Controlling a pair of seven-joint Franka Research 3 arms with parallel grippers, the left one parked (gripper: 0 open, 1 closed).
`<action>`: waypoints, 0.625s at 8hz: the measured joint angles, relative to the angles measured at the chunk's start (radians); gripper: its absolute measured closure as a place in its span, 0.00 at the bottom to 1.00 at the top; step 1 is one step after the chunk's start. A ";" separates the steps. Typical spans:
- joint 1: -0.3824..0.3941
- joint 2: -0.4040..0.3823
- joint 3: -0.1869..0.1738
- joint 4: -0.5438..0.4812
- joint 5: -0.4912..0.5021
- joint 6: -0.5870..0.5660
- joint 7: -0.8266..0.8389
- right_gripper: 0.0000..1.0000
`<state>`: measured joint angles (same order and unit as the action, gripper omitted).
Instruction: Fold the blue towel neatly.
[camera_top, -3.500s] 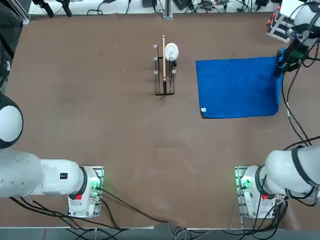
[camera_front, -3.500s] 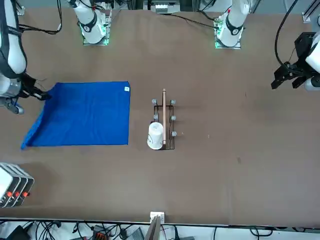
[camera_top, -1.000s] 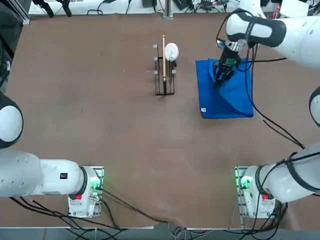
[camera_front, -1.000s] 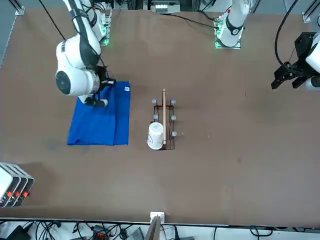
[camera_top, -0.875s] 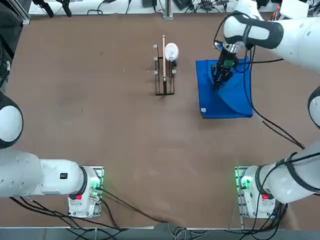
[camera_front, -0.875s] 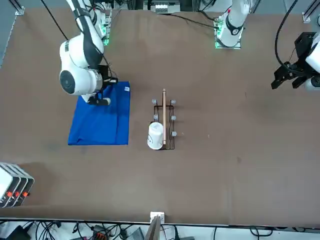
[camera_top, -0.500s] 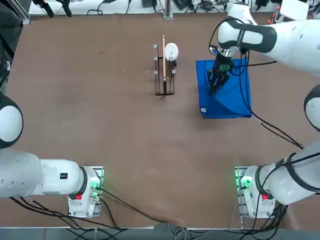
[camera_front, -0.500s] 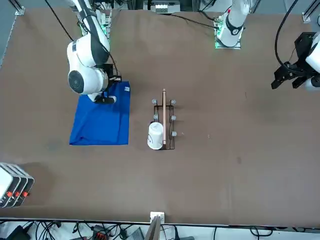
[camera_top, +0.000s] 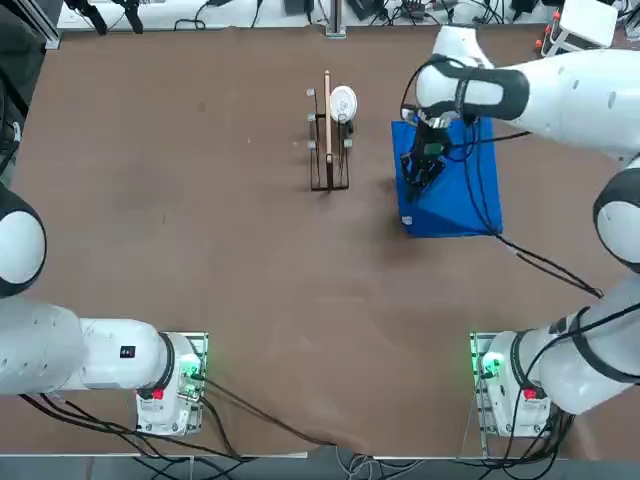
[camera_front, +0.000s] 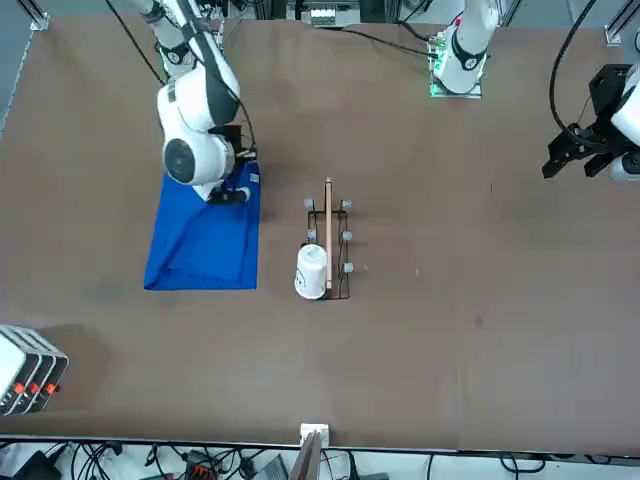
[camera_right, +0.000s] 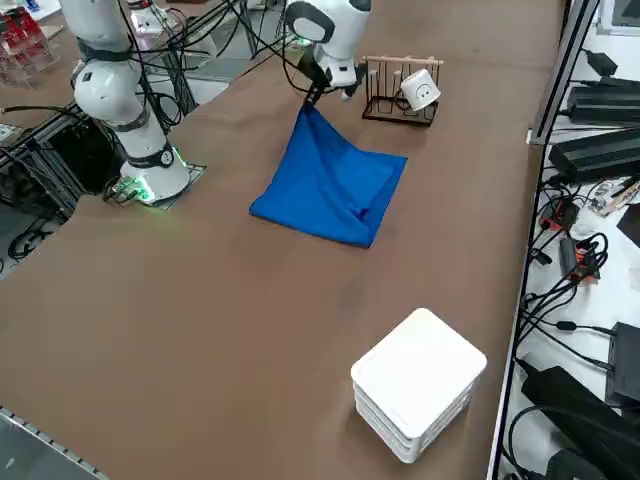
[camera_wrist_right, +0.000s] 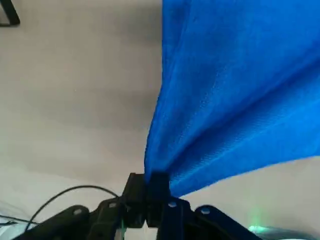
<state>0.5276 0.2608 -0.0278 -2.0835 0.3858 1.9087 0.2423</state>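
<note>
Both fingers of the right tool (camera_wrist_right: 146, 192) pinch a raised edge of the blue towel (camera_top: 460, 195).

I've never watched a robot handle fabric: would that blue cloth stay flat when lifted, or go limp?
Probably limp: where the right gripper pinches the blue towel, the cloth rises to a peak and fans out in soft folds. It likely weighs little, since one pinched corner carries the raised part. It seems unlikely to slide much, as the rest lies flat on the table.
</note>
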 joint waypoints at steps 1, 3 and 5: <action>0.014 0.018 0.000 -0.007 -0.002 0.022 0.000 0.97; 0.034 0.035 -0.001 -0.024 -0.002 0.050 0.000 0.97; 0.067 0.037 -0.001 -0.053 -0.002 0.102 0.034 0.97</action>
<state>0.5941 0.2974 -0.0287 -2.1364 0.3839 2.0112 0.2768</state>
